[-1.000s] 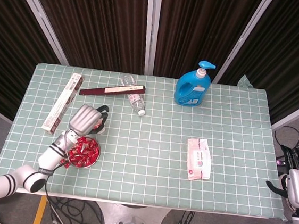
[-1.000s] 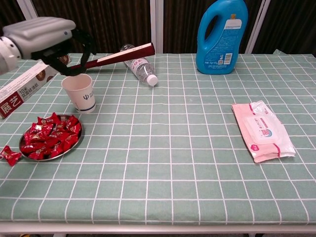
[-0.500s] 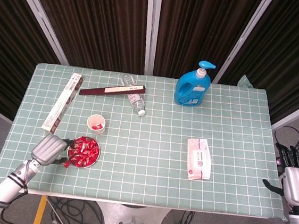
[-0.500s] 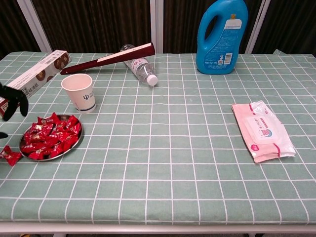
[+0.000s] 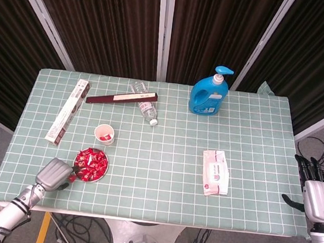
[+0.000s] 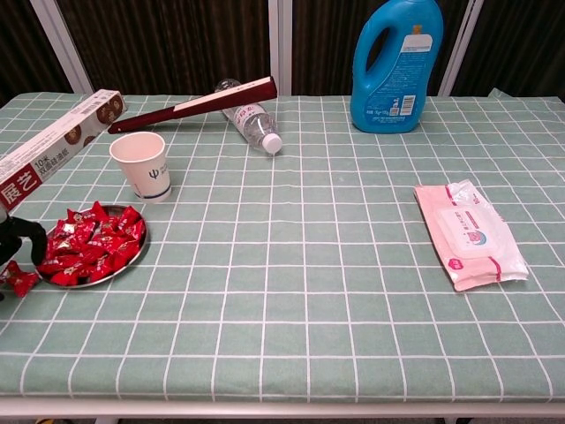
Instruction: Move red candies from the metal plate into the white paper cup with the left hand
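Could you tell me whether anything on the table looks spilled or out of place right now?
One red candy lies on the cloth just left of the metal plate, outside its rim, near the left hand. The water bottle lies on its side.

Cup (image 6: 141, 165) behind plate (image 6: 53, 276)

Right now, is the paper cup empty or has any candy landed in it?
Not empty: the head view shows red candy inside the upright white paper cup. How many, cannot tell.

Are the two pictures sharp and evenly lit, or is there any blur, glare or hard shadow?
Head view: sharp, even light, dark curtains behind the table. Chest view: soft shadows only, faint sheen on the wipes pack; the left robot hand is cut by the frame edge.
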`<state>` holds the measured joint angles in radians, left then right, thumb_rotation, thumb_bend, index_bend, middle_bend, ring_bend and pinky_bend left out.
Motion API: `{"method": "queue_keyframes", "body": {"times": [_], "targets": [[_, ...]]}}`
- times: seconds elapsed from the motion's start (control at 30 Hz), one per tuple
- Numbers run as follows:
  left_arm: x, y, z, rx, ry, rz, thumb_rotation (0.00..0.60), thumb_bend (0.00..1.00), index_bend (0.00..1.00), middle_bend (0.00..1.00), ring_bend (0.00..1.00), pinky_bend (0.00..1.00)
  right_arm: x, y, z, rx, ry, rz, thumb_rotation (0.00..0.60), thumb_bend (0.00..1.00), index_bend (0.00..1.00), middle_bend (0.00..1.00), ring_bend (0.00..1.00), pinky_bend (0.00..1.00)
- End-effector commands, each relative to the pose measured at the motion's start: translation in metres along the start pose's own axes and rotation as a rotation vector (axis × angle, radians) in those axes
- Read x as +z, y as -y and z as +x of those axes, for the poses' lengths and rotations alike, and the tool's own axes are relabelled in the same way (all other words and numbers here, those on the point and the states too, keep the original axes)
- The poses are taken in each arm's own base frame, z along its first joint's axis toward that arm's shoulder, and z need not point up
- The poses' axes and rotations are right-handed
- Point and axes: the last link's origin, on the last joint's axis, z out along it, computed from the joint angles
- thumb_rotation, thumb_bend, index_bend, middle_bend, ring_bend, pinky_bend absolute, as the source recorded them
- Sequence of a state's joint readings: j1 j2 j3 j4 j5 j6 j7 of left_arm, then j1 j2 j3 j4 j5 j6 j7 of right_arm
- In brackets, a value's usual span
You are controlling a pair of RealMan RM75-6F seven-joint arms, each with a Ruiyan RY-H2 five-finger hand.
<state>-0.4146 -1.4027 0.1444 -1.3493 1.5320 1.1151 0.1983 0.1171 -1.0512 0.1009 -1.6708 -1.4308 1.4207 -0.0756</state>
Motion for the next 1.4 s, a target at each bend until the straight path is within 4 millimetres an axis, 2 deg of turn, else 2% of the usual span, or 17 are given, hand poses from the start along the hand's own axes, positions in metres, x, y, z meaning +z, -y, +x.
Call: {"method": "queue_keyframes", "body": {"times": [0.03, 0.37, 0.6, 0.73, 0.83, 0.97, 1.07, 1.23, 1.4], "targets": [[0.002, 0.003, -0.004, -0.006, 0.004, 0.021, 0.600, 0.26, 0.50, 0.81, 0.91, 1.00, 0.000, 0.000, 0.000, 0.000, 0.000, -0.002, 0.600, 0.03, 0.00, 0.11, 0.00, 0.23], [0.007, 0.010, -0.012, -0.011, 0.029, 0.046, 0.600, 0.28, 0.54, 0.83, 0.92, 1.00, -0.002, 0.001, 0.000, 0.000, -0.004, -0.008, 0.600, 0.02, 0.00, 0.12, 0.00, 0.26], [0.013, 0.014, -0.008, -0.057, 0.004, 0.060, 0.600, 0.35, 0.66, 0.87, 0.93, 1.00, -0.003, 0.000, 0.000, 0.003, -0.006, -0.009, 0.600, 0.02, 0.00, 0.12, 0.00, 0.26], [0.020, 0.020, 0.013, -0.106, -0.057, 0.064, 0.600, 0.37, 0.67, 0.87, 0.94, 1.00, -0.003, -0.001, 0.000, 0.003, -0.006, -0.010, 0.600, 0.02, 0.00, 0.12, 0.00, 0.26], [0.032, 0.023, 0.039, -0.124, -0.124, 0.051, 0.600, 0.37, 0.67, 0.87, 0.94, 1.00, -0.003, -0.002, 0.000, 0.004, -0.005, -0.011, 0.600, 0.02, 0.00, 0.12, 0.00, 0.27], [0.059, 0.021, 0.078, -0.155, -0.210, 0.020, 0.600, 0.37, 0.67, 0.87, 0.94, 1.00, -0.002, -0.002, -0.001, 0.006, -0.003, -0.010, 0.600, 0.02, 0.00, 0.12, 0.00, 0.27], [0.083, 0.014, 0.100, -0.156, -0.233, -0.004, 0.600, 0.37, 0.66, 0.87, 0.94, 1.00, -0.001, -0.003, 0.000, 0.006, -0.002, -0.013, 0.600, 0.02, 0.00, 0.12, 0.00, 0.27], [0.118, -0.005, 0.119, -0.150, -0.225, -0.047, 0.600, 0.37, 0.66, 0.87, 0.94, 1.00, -0.002, -0.005, 0.000, 0.009, -0.004, -0.022, 0.600, 0.02, 0.00, 0.12, 0.00, 0.27], [0.144, -0.017, 0.122, -0.122, -0.196, -0.044, 0.600, 0.37, 0.66, 0.87, 0.94, 1.00, -0.003, -0.009, 0.000, 0.010, -0.002, -0.038, 0.600, 0.02, 0.00, 0.12, 0.00, 0.27]]}}
